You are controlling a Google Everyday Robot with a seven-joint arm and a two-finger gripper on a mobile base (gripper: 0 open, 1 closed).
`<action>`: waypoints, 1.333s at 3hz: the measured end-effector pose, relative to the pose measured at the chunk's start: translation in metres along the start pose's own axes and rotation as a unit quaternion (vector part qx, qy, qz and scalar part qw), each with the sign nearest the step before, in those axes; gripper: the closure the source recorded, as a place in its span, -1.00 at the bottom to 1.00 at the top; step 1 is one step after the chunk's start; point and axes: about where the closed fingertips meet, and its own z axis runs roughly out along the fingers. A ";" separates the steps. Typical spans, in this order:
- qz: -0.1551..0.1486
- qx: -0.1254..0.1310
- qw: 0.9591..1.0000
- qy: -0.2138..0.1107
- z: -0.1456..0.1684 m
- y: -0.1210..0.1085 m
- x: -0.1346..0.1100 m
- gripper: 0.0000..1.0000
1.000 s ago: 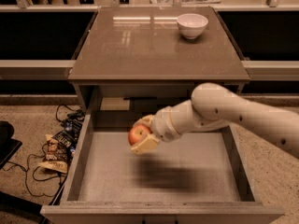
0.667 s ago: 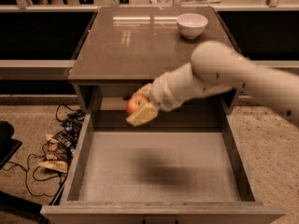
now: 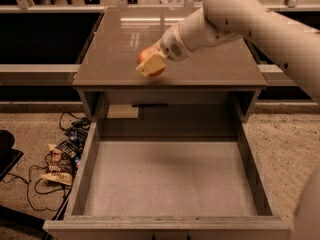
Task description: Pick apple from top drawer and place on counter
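My gripper [image 3: 151, 64] is shut on the red-orange apple [image 3: 148, 57] and holds it above the front part of the counter [image 3: 115, 54], a little left of its middle. The white arm reaches in from the upper right. The top drawer [image 3: 165, 179] is pulled wide open below, and its flat grey floor is bare. The white bowl is hidden behind my arm.
Snack bags and black cables [image 3: 60, 159] lie on the floor left of the drawer. A pale ledge with railing [image 3: 40, 6] runs behind the counter. A dark object [image 3: 7, 151] sits at the far left edge.
My gripper has lifted the apple out of the drawer, up and toward the back, and now holds it over the counter's front part. The drawer stays open.
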 end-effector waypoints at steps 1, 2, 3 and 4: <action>0.035 0.056 0.998 -0.021 -0.003 -0.060 -0.013 1.00; 0.068 0.093 0.993 -0.039 0.002 -0.094 0.003 1.00; 0.102 0.107 0.988 -0.050 0.023 -0.107 0.035 0.94; 0.100 0.103 0.988 -0.049 0.024 -0.105 0.033 0.49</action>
